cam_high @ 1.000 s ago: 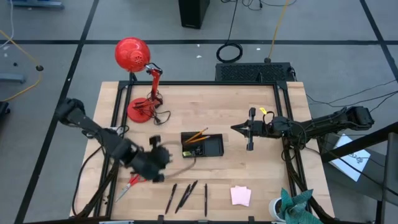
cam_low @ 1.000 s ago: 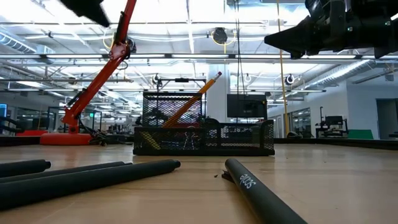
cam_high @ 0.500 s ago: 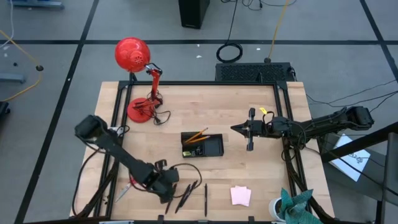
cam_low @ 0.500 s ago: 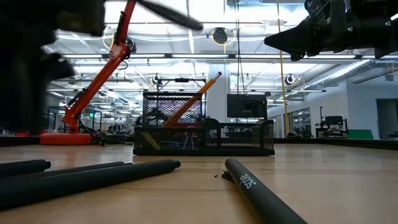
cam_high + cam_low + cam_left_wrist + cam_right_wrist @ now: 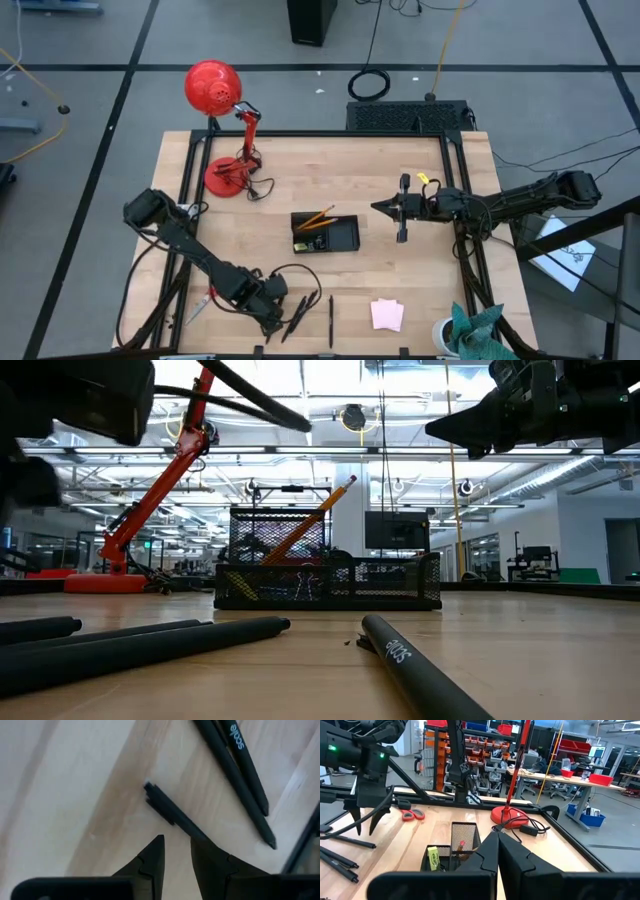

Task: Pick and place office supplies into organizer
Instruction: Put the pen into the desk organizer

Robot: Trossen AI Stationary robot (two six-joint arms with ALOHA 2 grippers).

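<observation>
Hovering over the pens
Left gripper (image 5: 175,852), fingers slightly spread, sits above a thin black pen (image 5: 175,817); off-centre closing risks rolling it. Right gripper (image 5: 378,207) waits pressed together.

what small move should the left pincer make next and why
Probably shift slightly sideways, then lower: the left pincer stands open just above the table, but the leftmost pen runs under one finger, not through the gap, so closing now would likely miss.

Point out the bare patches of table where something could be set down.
Free: the wood between the lamp base and the right gripper, and between the organizer and sticky-note pad. Crowded: the front edge, with pens, scissors and left gripper.
</observation>
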